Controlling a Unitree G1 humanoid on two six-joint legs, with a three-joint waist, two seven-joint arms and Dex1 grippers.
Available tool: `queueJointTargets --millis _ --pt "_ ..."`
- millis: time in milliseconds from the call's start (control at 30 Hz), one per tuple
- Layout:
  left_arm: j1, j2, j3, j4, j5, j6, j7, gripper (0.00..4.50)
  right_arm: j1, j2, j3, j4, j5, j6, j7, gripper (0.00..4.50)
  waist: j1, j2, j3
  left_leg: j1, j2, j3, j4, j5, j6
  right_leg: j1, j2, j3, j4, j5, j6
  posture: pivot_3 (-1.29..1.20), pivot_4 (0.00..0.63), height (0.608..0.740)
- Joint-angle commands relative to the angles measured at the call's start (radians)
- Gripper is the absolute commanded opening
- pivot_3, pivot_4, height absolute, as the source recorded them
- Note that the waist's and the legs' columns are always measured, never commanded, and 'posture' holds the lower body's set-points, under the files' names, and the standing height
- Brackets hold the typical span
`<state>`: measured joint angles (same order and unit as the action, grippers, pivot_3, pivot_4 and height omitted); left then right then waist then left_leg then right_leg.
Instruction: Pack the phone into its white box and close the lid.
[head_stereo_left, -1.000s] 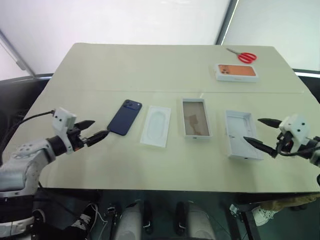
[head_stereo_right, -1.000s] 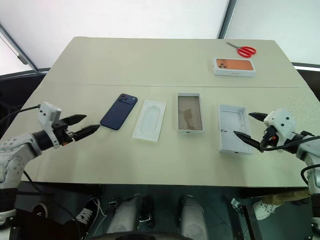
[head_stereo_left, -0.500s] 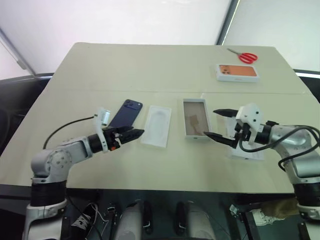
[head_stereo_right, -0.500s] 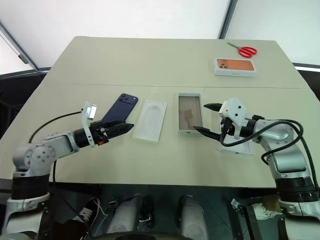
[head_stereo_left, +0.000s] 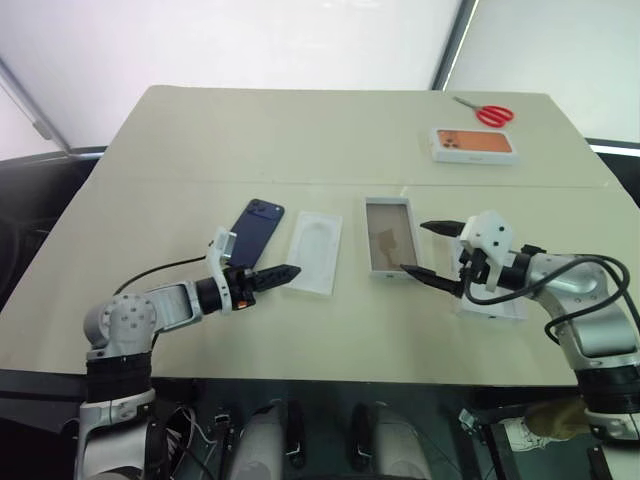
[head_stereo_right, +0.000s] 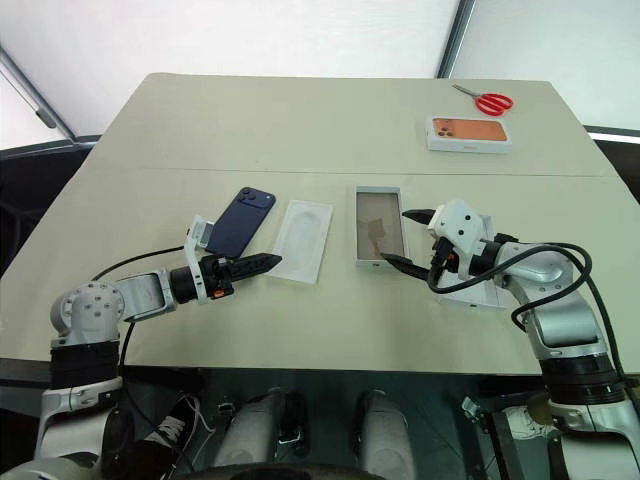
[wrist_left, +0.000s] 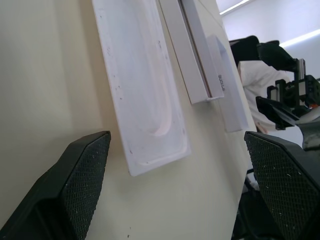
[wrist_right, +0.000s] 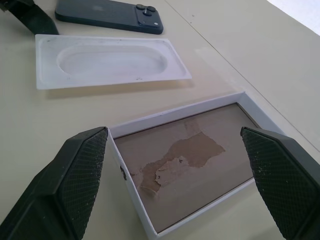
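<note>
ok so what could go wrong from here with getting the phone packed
1. The left gripper, open, sits nearer the white insert than the phone, so it may catch the insert instead.
2. The right gripper, open, hovers at the white box; a bump could slide the light tray.
3. The lid lies partly under the right arm, which may drag it on withdrawing.
</note>
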<state>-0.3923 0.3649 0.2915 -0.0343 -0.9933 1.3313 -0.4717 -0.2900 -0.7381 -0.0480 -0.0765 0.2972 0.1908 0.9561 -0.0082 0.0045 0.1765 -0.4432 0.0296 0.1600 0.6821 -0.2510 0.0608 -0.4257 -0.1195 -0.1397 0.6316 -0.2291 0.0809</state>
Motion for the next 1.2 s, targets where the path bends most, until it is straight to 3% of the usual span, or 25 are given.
queueJointTargets --millis 33,267,500,567,700,1033,1200 --pt "0.013 -0.003 0.0 0.007 -0.002 0.009 0.007 4.5 -0.019 0.006 -0.008 -0.021 -0.005 -0.017 -0.01 4.45 0.0 0.0 0.0 0.0 0.0 0.0 0.0 0.0 0.0 0.0 0.0 0.0 0.0 0.0 0.0 0.0 0.15 0.738" --pt "0.01 -0.037 0.021 0.041 -0.009 0.014 0.02 4.5 -0.022 0.011 -0.008 -0.02 -0.013 -0.02 -0.013 4.45 0.002 0.0 0.0 0.0 0.0 0.0 0.0 0.0 0.0 0.0 -0.001 0.0 0.0 0.0 0.0 0.0 0.15 0.738" --pt "0.002 -0.059 0.045 0.083 -0.028 0.052 0.044 1.2 -0.033 0.013 -0.009 -0.016 -0.022 -0.023 -0.014 4.5 -0.001 0.0 0.0 0.0 0.0 0.0 0.0 0.0 0.0 0.0 -0.001 0.0 0.0 0.0 0.0 0.0 0.15 0.738" --pt "-0.002 -0.059 0.055 0.114 -0.024 0.067 0.062 1.2 -0.036 0.013 -0.009 -0.018 -0.022 -0.021 -0.016 4.5 -0.001 0.0 0.0 0.0 0.0 0.0 0.0 0.0 0.0 0.0 -0.001 0.0 0.0 0.0 0.0 0.0 0.15 0.738" --pt "-0.013 -0.058 0.086 0.129 -0.032 0.071 0.079 0.02 -0.034 0.014 -0.006 -0.01 -0.029 -0.029 -0.018 4.5 0.0 0.001 -0.001 0.001 0.0 0.0 0.0 0.0 0.0 0.001 -0.001 0.0 0.0 0.0 0.0 0.0 0.15 0.738" --pt "-0.023 -0.068 0.108 0.112 -0.06 0.068 0.088 0.02 -0.048 0.032 0.015 0.005 -0.044 -0.04 -0.02 4.5 -0.003 0.001 -0.001 0.001 0.0 0.0 0.0 -0.001 -0.002 0.001 -0.001 0.0 0.0 0.0 0.0 0.0 0.15 0.738" --pt "-0.062 -0.115 0.207 0.143 -0.131 0.047 0.152 0.02 -0.035 0.033 0.057 0.006 -0.065 -0.046 -0.001 4.5 -0.001 0.001 -0.001 0.001 0.0 -0.001 0.0 -0.001 -0.002 0.001 -0.001 0.0 0.0 0.0 0.0 0.0 0.15 0.738"
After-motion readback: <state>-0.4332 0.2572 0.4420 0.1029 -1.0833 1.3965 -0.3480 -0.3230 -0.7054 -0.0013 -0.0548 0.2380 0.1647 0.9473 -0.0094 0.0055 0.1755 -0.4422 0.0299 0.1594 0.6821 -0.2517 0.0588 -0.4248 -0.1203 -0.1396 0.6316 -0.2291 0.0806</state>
